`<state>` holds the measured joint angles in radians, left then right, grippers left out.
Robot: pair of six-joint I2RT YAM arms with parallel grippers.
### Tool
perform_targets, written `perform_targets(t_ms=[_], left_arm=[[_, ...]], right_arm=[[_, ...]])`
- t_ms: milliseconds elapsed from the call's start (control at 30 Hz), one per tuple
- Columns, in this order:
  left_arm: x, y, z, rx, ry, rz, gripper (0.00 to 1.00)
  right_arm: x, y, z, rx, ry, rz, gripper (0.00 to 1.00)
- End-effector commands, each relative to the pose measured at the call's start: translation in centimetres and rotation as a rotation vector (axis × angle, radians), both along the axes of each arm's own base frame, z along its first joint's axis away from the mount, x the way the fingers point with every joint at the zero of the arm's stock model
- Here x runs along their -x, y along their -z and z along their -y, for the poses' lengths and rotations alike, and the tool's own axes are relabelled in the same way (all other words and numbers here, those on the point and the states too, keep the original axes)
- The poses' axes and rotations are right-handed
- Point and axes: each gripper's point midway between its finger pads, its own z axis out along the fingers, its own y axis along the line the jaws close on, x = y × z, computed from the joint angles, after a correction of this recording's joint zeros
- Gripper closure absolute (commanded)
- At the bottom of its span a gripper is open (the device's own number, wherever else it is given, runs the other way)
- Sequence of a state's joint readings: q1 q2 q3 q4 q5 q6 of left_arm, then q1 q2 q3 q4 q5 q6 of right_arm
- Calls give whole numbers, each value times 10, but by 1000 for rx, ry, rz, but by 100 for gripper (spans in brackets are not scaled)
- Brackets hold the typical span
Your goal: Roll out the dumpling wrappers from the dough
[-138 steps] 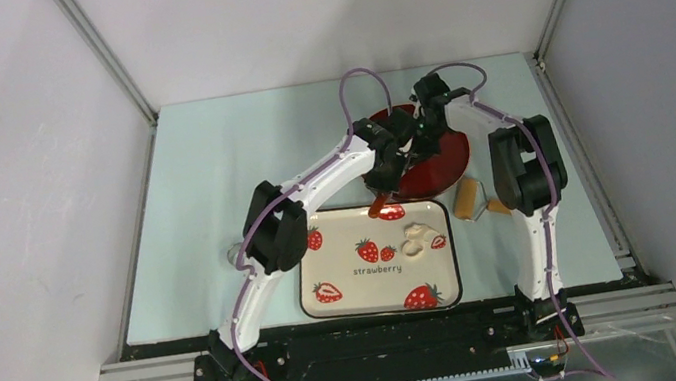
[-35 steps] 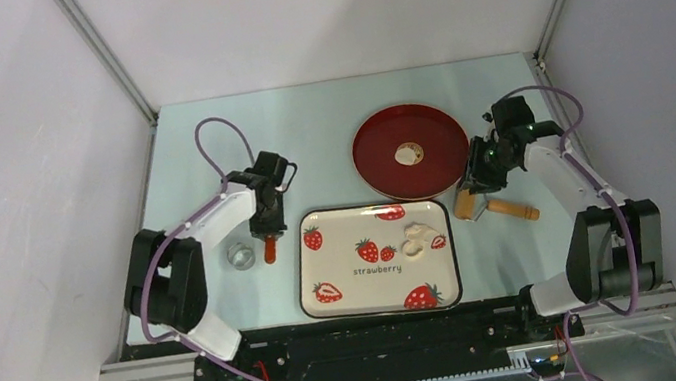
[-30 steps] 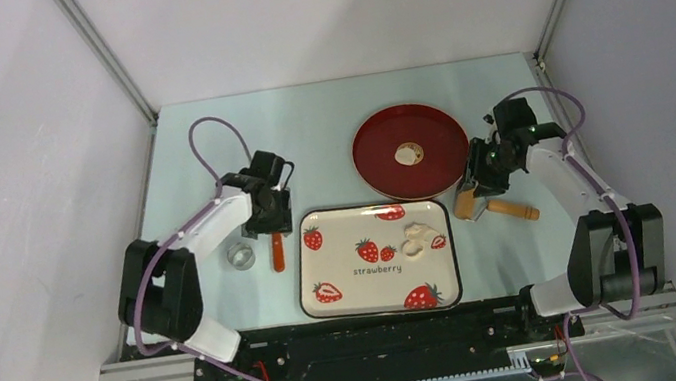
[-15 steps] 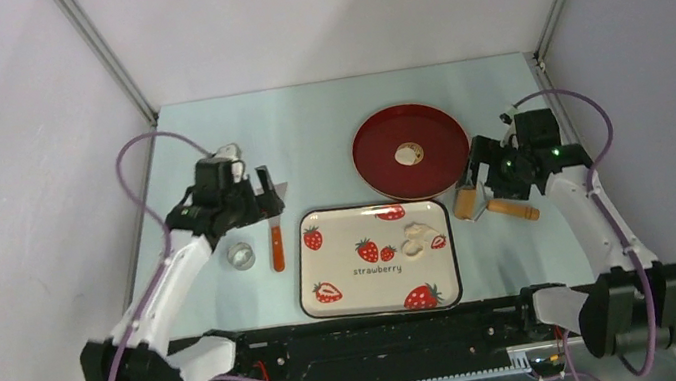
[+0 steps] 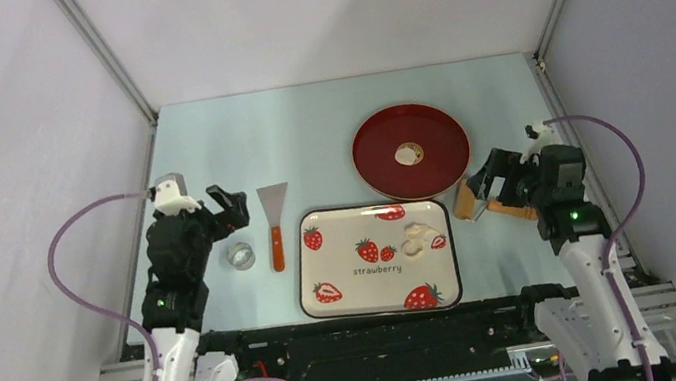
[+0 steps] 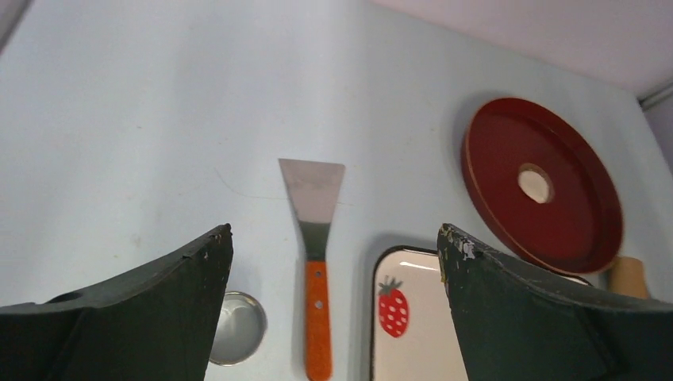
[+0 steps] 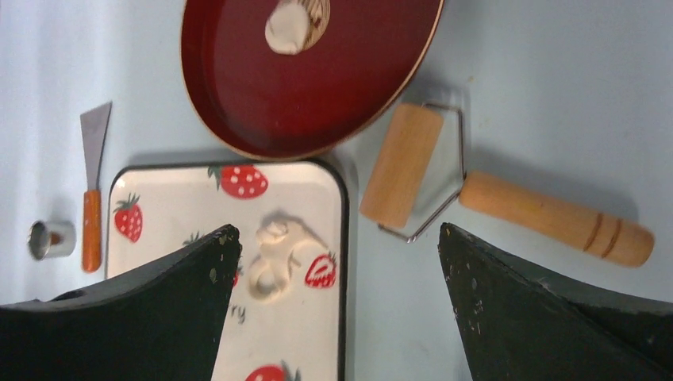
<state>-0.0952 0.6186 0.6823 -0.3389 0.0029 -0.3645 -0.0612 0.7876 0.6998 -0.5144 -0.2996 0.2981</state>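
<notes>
The dough (image 5: 414,240) lies as a cream-white irregular piece with a round hole on the strawberry plate (image 5: 369,287); the right wrist view shows the dough (image 7: 278,254) too. One round dumpling wrapper (image 5: 407,154) rests in the middle of the red tray (image 5: 371,170), and it also shows as the wrapper (image 7: 290,17) and the wrapper (image 6: 534,182). My left gripper (image 5: 221,213) hangs open and empty at the left, above the table. My right gripper (image 5: 490,186) is open and empty at the right, near the wooden roller (image 5: 493,203).
A spatula (image 5: 274,225) with an orange handle lies left of the plate, blade pointing away. A small steel ring cutter (image 5: 241,256) stands beside it. The roller (image 7: 555,218) lies on the table between the red tray (image 7: 317,87) and the right edge.
Both arms have drawn back toward the near edge and risen. The left gripper let go of the spatula and opened wide; the right gripper opened wide and left the roller.
</notes>
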Motion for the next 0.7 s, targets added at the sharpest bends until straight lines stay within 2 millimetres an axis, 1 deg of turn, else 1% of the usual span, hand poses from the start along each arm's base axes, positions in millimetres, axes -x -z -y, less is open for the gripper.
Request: perform_targets(t_ms=[0,33,67,100,133,167,200,233,267,300,333,367,400,433,467,500,533,567,600,633,667], left_arm=[[-5,-1,-27,-118,-101,169,0],[-4,-16,-31,-123,-124,256,0],[-5,-1,-33,-132,-136,259,0],[-3,-19,-37,-121,-165,358,0],[-2,-12,-40,-119,-180,393,0],[-1,-7,-44,-119,-206,403,0],[-2,0,-47,-118,-222,435,0],[-3,5,-50,-126,-242,446,0],[-5,17,-54,-156,-257,442,0],[-7,28,-57,-172,-269,419,0],[-9,35,-63,-194,-298,389,0],[-10,39,-66,-204,-311,371,0],[-12,48,-72,-224,-344,335,0],[-13,53,-77,-236,-368,318,0],[-14,58,-85,-260,-410,300,0],[-16,63,-88,-282,-421,292,0],[-17,66,-90,-292,-434,286,0],[-19,69,-91,-309,-436,285,0],[-20,71,-92,-316,-440,285,0],[-22,75,-94,-323,-448,285,0],[-23,77,-94,-329,-447,291,0]], right_arm=[[-26,-29,15,80,49,308,1],[-29,-24,17,94,56,355,1],[-29,-26,18,113,56,395,1],[-34,-25,21,129,74,461,1],[-32,-9,22,141,79,455,1],[-36,-14,26,152,102,508,1],[-35,2,28,163,105,499,1],[-39,-6,29,171,114,556,1],[-39,10,31,187,117,536,1],[-43,9,32,195,121,564,1],[-43,20,35,213,130,552,1],[-47,24,38,221,139,554,1],[-47,33,42,233,156,536,1],[-51,38,43,241,162,528,0],[-53,38,45,250,171,537,1],[-54,47,47,258,173,513,1],[-57,45,50,265,190,520,0],[-59,47,50,281,182,517,1],[-61,40,50,288,182,553,1],[-63,44,51,300,178,549,1],[-65,42,51,306,178,560,1]])
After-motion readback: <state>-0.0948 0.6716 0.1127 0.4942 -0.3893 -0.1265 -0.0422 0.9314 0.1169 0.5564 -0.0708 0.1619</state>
